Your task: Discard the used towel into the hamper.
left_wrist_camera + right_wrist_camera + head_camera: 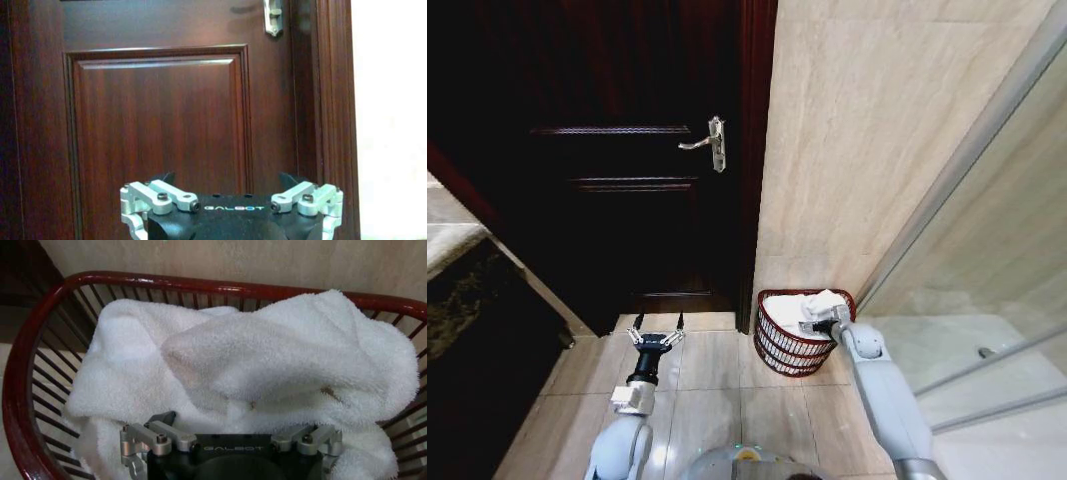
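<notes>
The hamper (pixel 789 352) is a round reddish-brown slatted basket on the floor against the beige wall, its rim (pixel 200 284) close in the right wrist view. The white towel (pixel 799 307) lies bunched inside the hamper, and its folds (pixel 267 350) rise above the rim. My right gripper (pixel 819 323) sits at the hamper's near rim, right over the towel. In the right wrist view the right gripper (pixel 227 418) stands open, with the towel's folds draped against its fingers. My left gripper (pixel 657 326) hangs open and empty above the floor tiles, facing the door.
A dark wooden door (pixel 627 180) with a metal handle (pixel 712 143) stands to the left of the hamper. A glass shower partition (pixel 987 300) runs along the right. A dark counter (pixel 467 300) sits at the far left. Beige floor tiles (pixel 717 380) lie between my arms.
</notes>
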Controlling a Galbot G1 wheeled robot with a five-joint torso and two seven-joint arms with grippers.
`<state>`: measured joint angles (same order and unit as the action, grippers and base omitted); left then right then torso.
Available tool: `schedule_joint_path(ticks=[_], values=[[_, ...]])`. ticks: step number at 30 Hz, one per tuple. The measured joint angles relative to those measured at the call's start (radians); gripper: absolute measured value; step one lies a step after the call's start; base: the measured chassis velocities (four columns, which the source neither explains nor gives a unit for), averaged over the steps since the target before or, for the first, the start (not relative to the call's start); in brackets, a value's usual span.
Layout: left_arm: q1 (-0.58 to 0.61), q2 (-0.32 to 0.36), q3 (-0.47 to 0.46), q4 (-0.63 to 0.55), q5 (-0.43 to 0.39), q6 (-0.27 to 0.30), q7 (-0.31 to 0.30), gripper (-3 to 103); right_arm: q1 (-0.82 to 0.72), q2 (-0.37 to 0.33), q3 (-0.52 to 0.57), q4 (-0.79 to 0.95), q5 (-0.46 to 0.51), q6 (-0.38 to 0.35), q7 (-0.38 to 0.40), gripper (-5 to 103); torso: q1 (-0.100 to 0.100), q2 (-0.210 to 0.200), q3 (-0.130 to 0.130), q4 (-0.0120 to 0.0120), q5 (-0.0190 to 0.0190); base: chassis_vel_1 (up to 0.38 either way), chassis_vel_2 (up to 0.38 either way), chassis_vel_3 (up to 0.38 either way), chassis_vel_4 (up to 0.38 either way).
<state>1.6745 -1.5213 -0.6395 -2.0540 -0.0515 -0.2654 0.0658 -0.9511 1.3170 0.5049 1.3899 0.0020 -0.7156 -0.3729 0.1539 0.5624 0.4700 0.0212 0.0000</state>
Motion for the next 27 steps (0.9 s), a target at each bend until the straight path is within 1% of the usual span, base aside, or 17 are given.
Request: schedule_joint_path(ticks=[3, 6, 7, 8, 9, 10, 11, 12, 13, 14, 15, 17, 19, 20, 22, 24, 27], values=[[-0.002, 0.001, 0.000, 0.000, -0.001, 0.000, 0.000, 100, -0.015, -0.007, 0.003, 0.039, 0.014, 0.009, 0.020, 100, 0.000, 0.000, 0.000, 0.0000, 0.0004, 0.000, 0.000, 0.000, 0.000], [-0.002, 0.005, -0.002, 0.001, -0.007, -0.007, -0.002, 100, -0.058, -0.033, 0.015, 0.158, 0.051, 0.027, 0.072, 100, 0.000, 0.000, 0.000, 0.0000, 0.0001, 0.000, 0.000, 0.000, 0.000], [-0.001, 0.007, -0.002, 0.003, -0.011, -0.010, -0.003, 100, -0.077, -0.042, 0.020, 0.203, 0.060, 0.035, 0.084, 100, 0.000, 0.000, 0.000, 0.0001, 0.0002, 0.000, 0.000, 0.000, 0.000], [-0.001, 0.007, -0.002, 0.003, -0.011, -0.010, -0.003, 100, -0.077, -0.042, 0.020, 0.203, 0.060, 0.035, 0.084, 100, 0.000, 0.000, 0.000, 0.0001, 0.0002, 0.000, 0.000, 0.000, 0.000], [-0.001, 0.010, -0.002, 0.006, -0.016, -0.014, -0.006, 100, -0.094, -0.047, 0.023, 0.241, 0.067, 0.041, 0.096, 100, 0.000, 0.000, 0.000, -0.0001, 0.0000, 0.000, 0.000, 0.000, 0.000], [-0.004, 0.012, -0.002, 0.013, -0.021, -0.020, -0.010, 100, -0.125, -0.049, 0.027, 0.300, 0.076, 0.053, 0.128, 100, 0.000, 0.000, 0.000, -0.0002, -0.0003, 0.000, 0.000, 0.000, 0.000], [-0.008, 0.012, -0.002, 0.020, -0.026, -0.025, -0.014, 100, -0.149, -0.047, 0.028, 0.339, 0.080, 0.061, 0.159, 100, 0.000, 0.000, 0.000, 0.0000, 0.0000, 0.000, 0.000, 0.000, 0.000], [-0.008, 0.012, -0.002, 0.020, -0.026, -0.025, -0.014, 100, -0.149, -0.047, 0.028, 0.339, 0.080, 0.061, 0.159, 100, 0.000, 0.000, 0.000, 0.0000, 0.0000, 0.000, 0.000, 0.000, 0.000], [-0.013, 0.012, -0.002, 0.025, -0.035, -0.027, -0.016, 100, -0.178, -0.039, 0.028, 0.388, 0.082, 0.067, 0.190, 100, 0.000, 0.000, 0.000, -0.0001, 0.0000, 0.000, 0.000, 0.000, 0.000], [-0.019, 0.012, -0.005, 0.027, -0.049, -0.027, -0.017, 100, -0.199, -0.030, 0.030, 0.429, 0.082, 0.069, 0.205, 100, 0.000, 0.000, 0.000, 0.0000, -0.0001, 0.000, 0.000, 0.000, 0.000], [-0.019, 0.012, -0.005, 0.027, -0.049, -0.027, -0.017, 100, -0.199, -0.030, 0.030, 0.429, 0.082, 0.069, 0.205, 100, 0.000, 0.000, 0.000, 0.0000, -0.0001, 0.000, 0.000, 0.000, 0.000], [-0.027, 0.013, -0.013, 0.027, -0.074, -0.015, -0.019, 100, -0.231, -0.012, 0.036, 0.498, 0.072, 0.080, 0.217, 100, 0.000, 0.000, 0.000, -0.0003, 0.0000, 0.000, 0.000, 0.000, 0.000], [-0.029, 0.014, -0.014, 0.027, -0.083, -0.009, -0.020, 100, -0.229, -0.007, 0.038, 0.504, 0.068, 0.088, 0.217, 100, 0.000, 0.000, 0.000, -0.0003, -0.0003, 0.000, 0.000, 0.000, 0.000], [-0.033, 0.014, -0.016, 0.026, -0.087, -0.002, -0.022, 100, -0.209, -0.005, 0.038, 0.482, 0.064, 0.104, 0.219, 100, 0.000, 0.000, 0.000, -0.0004, -0.0002, 0.000, 0.000, 0.000, 0.000], [-0.035, 0.009, -0.016, 0.024, -0.085, 0.002, -0.022, 100, -0.148, -0.003, 0.031, 0.390, 0.061, 0.159, 0.246, 100, 0.000, 0.000, 0.000, 0.0001, 0.0001, 0.000, 0.000, 0.000, 0.000], [-0.035, 0.007, -0.017, 0.022, -0.084, 0.004, -0.023, 100, -0.131, -0.003, 0.028, 0.361, 0.061, 0.167, 0.251, 100, 0.000, 0.000, 0.000, 0.0001, 0.0000, 0.000, 0.000, 0.000, 0.000], [-0.032, 0.005, -0.018, 0.017, -0.080, 0.012, -0.023, 100, -0.048, 0.002, 0.012, 0.206, 0.055, 0.182, 0.247, 100, 0.000, 0.000, 0.000, 0.0003, 0.0000, 0.000, 0.000, 0.000, 0.000]])
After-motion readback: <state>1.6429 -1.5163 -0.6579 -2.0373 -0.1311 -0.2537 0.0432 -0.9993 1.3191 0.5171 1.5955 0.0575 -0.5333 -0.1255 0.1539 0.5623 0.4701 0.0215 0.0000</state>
